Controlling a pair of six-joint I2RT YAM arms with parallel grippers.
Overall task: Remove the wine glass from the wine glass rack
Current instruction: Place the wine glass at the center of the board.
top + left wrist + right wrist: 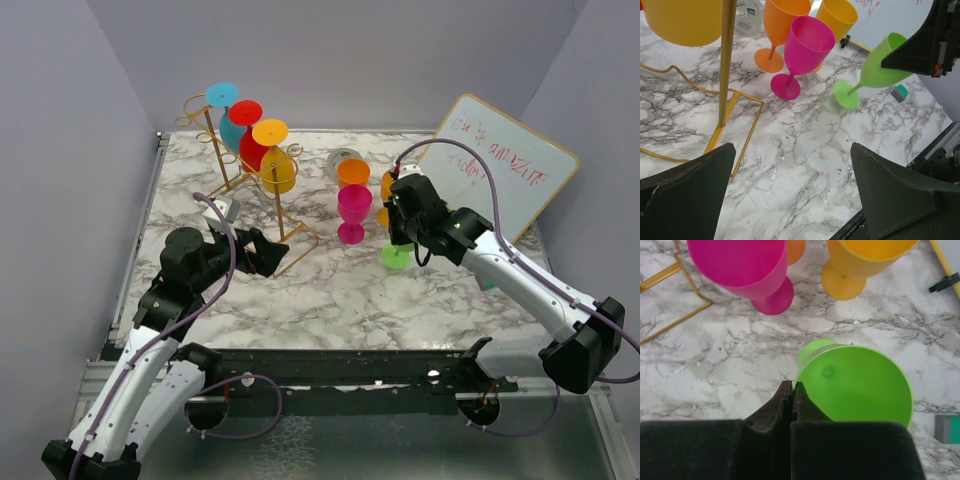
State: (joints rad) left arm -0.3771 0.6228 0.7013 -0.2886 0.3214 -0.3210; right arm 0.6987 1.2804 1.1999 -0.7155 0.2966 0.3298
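Top external view, with the wine glass rack (243, 178) standing at the far left of the marble table (330, 290). Carrying three glasses upside down on its arms: a teal glass (231, 128), a red glass (252, 150) and a yellow glass (279, 171). Off the rack and upright to its right: an orange glass (353, 171), a magenta glass (354, 204) and an amber glass (839, 17) (half hidden behind the right arm in this view).

Right gripper (791, 387) pressed together, apparently pinching the rim of a green wine glass (855, 385), tilted, with its foot at or just above the marble near the magenta glass. Left gripper (792, 150) spread wide and holding nothing, high above the rack's wire base.

Judged from this: removal itself done for the green wine glass. Left to do: setting it level and letting go. Not possible to tell whether the three hanging glasses belong to the job.
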